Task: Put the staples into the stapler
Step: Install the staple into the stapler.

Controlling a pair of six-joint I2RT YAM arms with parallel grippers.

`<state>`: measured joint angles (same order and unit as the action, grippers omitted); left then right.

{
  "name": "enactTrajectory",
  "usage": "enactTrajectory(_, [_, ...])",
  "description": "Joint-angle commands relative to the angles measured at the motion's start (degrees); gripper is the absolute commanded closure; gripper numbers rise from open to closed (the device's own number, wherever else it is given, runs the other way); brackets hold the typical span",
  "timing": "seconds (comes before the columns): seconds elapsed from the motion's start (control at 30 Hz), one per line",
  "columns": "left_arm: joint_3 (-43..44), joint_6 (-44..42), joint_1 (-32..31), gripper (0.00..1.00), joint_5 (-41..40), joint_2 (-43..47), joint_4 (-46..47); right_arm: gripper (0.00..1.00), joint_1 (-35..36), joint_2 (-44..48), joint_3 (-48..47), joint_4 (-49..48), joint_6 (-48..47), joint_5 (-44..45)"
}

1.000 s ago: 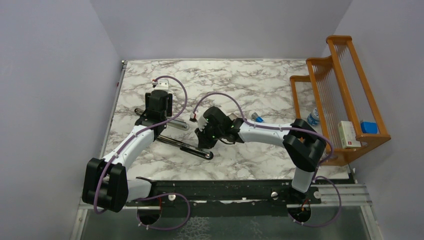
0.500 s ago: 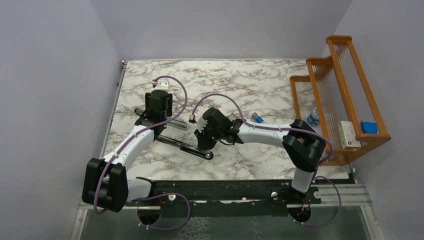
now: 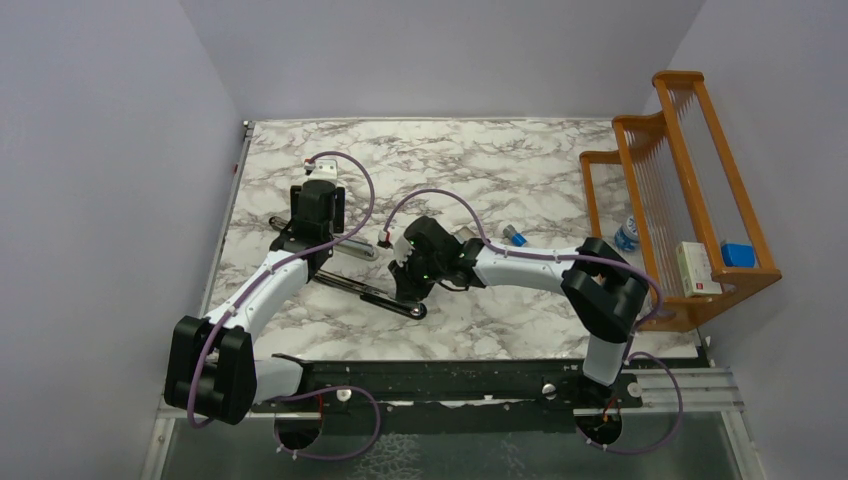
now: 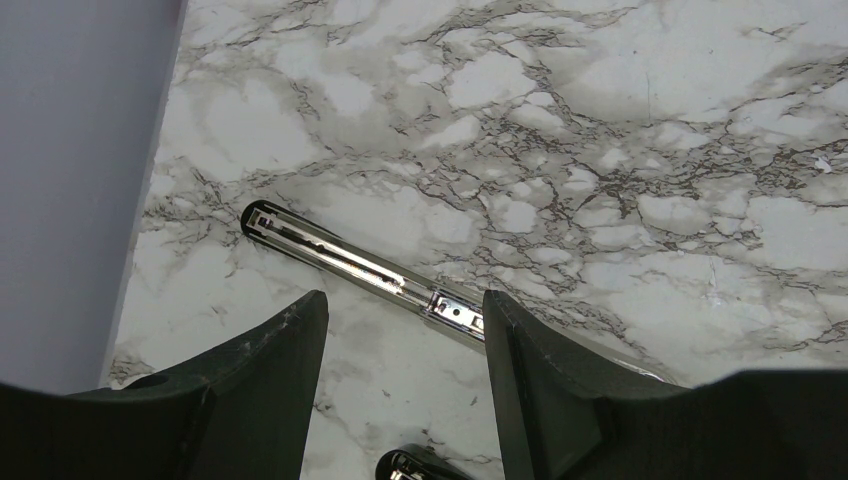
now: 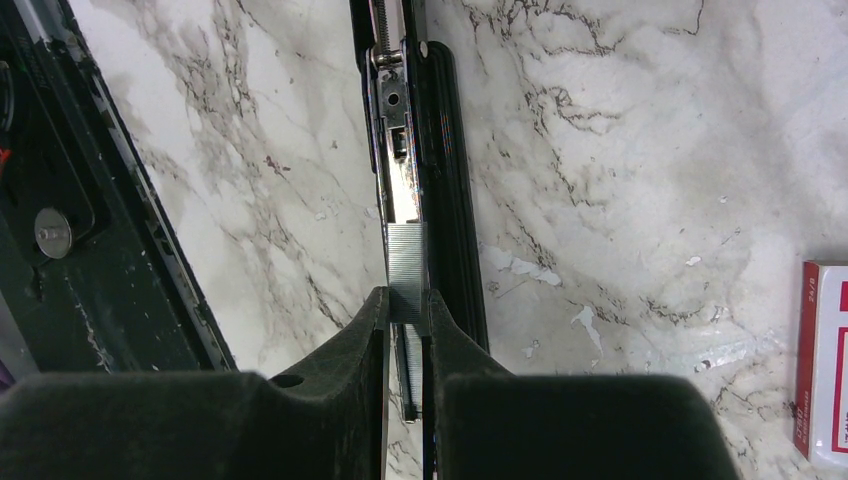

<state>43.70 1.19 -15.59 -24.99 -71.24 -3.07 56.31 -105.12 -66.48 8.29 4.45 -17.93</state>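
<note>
The right gripper (image 5: 405, 300) is pinching a short, silvery-grey ribbed strip of staples (image 5: 406, 255), its jaws pressed close on the strip's long sides. It is holding the strip directly over the long black-and-chrome stapler (image 5: 445, 150), which is lying opened out flat on the white marble-patterned tabletop (image 5: 650, 150). The strip is lining up lengthwise with the shiny open magazine channel (image 5: 393, 120). Whether its far end is resting in the channel or hanging just above it, the wrist view is not showing.

On the other side, the left gripper (image 4: 400, 300) is hovering with its jaws spread wide and gripping nothing. It is straddling the flipped-back chrome arm (image 4: 340, 260) of the stapler; neither finger is touching that arm. A white-and-red cardboard box (image 5: 825, 370) is sitting on the tabletop, well apart from the stapler.

As for handling, the strip is looking very light and stiff along its length, but likely brittle, since glued staples tend to snap apart if bent or squeezed hard. The smooth metal is probably slippery too. The sensible hold is the one showing now: a gentle pinch on the long sides near the rear, leaving the front end free to enter the channel. Any skew is risking a jam against the channel wall.
</note>
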Motion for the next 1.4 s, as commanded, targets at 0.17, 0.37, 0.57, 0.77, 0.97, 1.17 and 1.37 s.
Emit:
enactTrajectory(0.17, [0.9, -0.4, -0.2, 0.38, 0.1, 1.0, 1.0, 0.85, 0.6, -1.7, -2.0, 0.8, -1.0, -1.4])
enactTrajectory(0.37, [1.0, -0.4, -0.2, 0.38, 0.1, 1.0, 1.1, 0.85, 0.6, -1.6, -2.0, 0.8, -1.4, -1.9])
enactTrajectory(0.57, [0.9, -0.3, -0.2, 0.38, 0.1, 1.0, 1.1, 0.85, 0.6, -0.6, -3.0, 1.7, -4.5, -3.5])
enactTrajectory(0.77, [1.0, -0.4, -0.2, 0.38, 0.2, 1.1, 1.1, 0.84, 0.6, -0.4, -4.1, 2.5, -6.0, -4.7])
enactTrajectory(0.97, [0.9, -0.4, -0.2, 0.38, 0.1, 1.1, 1.1, 0.84, 0.6, -1.1, -4.1, 3.0, -6.4, -4.4])
enactTrajectory(1.17, [0.9, -0.3, -0.2, 0.38, 0.1, 1.2, 1.1, 0.84, 0.6, -1.9, -4.4, 4.0, -6.5, -2.8])
enactTrajectory(1.37, [0.9, -0.4, -0.2, 0.38, 0.1, 1.2, 1.2, 0.84, 0.6, -2.5, -4.6, 4.3, -6.1, -1.9])
